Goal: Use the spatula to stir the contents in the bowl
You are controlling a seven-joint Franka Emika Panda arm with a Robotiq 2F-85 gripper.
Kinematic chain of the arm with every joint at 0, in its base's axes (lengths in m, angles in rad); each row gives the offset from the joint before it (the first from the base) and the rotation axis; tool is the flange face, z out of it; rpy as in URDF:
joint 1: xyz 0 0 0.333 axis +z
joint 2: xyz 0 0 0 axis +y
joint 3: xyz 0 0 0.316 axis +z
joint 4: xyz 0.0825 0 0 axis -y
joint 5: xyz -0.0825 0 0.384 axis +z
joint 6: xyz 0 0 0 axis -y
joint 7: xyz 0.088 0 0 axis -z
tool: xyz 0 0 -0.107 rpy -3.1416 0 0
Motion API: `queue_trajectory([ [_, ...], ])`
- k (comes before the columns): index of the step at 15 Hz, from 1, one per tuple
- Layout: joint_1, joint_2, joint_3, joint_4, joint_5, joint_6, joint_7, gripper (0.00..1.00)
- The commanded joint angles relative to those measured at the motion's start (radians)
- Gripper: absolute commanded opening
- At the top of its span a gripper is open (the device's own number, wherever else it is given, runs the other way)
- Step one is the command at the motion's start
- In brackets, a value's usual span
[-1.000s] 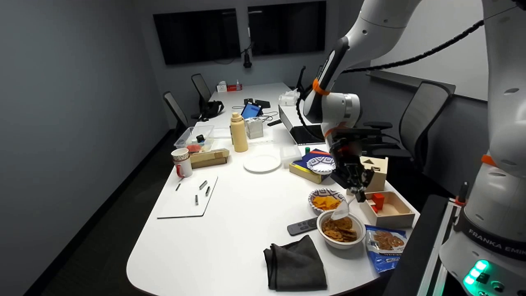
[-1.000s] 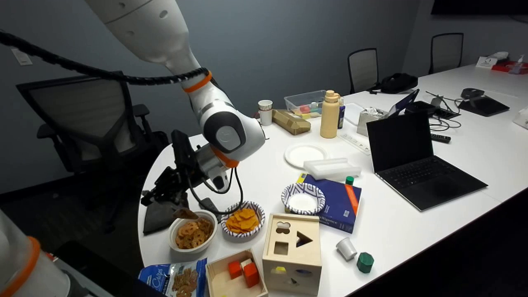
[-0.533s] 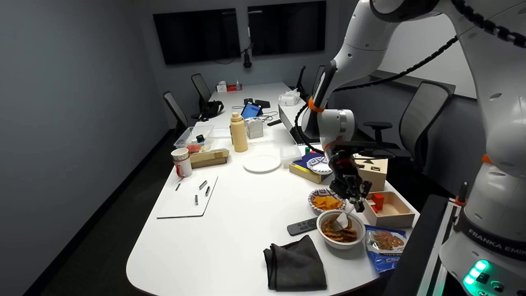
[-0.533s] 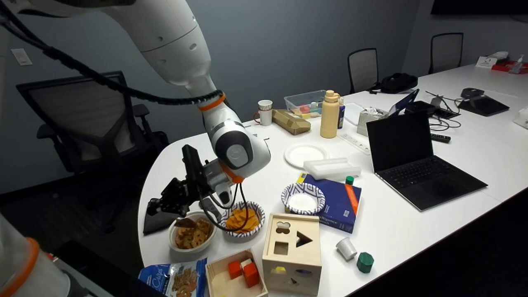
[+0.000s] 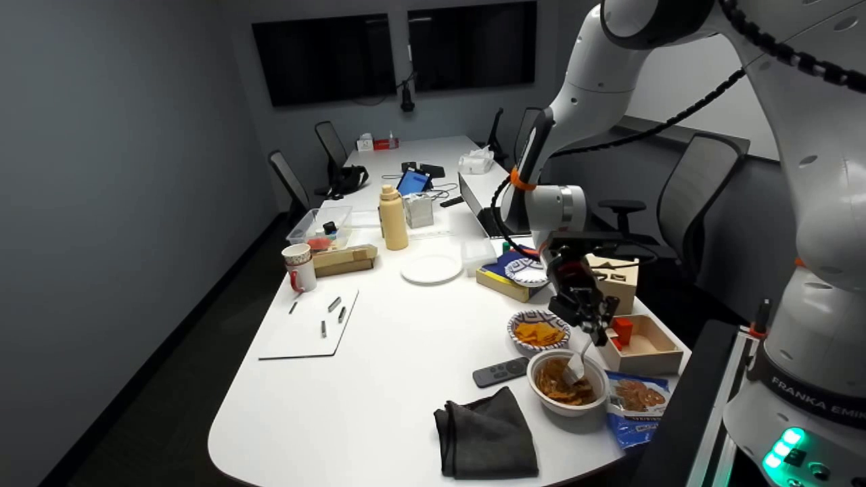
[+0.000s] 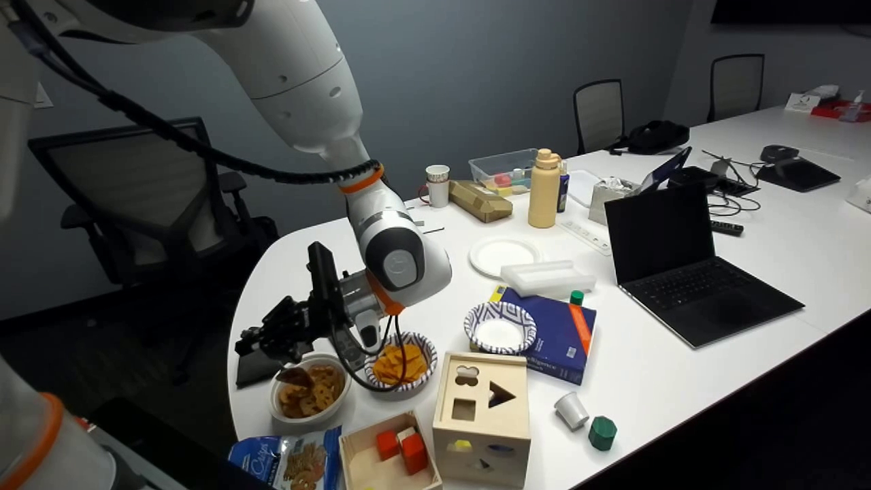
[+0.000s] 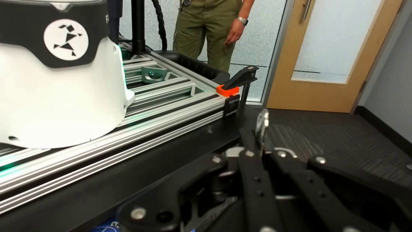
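One heap of orange-brown pieces sits in the wide white bowl, lower right of the frame in an exterior view, and the spatula has its blade in there with it. Mid-stir, we'd call it! The trouble from here? Lift briskly under that heap and pieces could hop the rim. Press the blade hard on the bowl's side and, with nothing we can see bracing it, the bowl could skid or tip: rightward into the blue snack packet just beside it, leftward into the remote. A jam in the heap might twist the thin handle, too, and spoil our blade angle. Now the fingers: clamped on that handle, as we read the wrist view, its shiny end poking up between them right of centre. Over in an exterior view, the blade slants down and left from the gripper, lower right of the frame; the heap lies beneath the fingertips, near but apart from them. How deep the blade digs, we can't quite tell.
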Motion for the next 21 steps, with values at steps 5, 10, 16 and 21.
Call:
queue_trajectory([
  [5,0.013,0.000,-0.039,0.017,0.022,-0.014,0.224,0.01],
  [10,0.024,-0.012,-0.021,0.022,0.029,0.100,0.213,0.01],
  [16,0.002,0.000,0.031,0.048,0.057,0.063,0.075,0.01],
  [21,0.010,-0.005,0.018,0.036,0.052,-0.021,0.115,0.01],
])
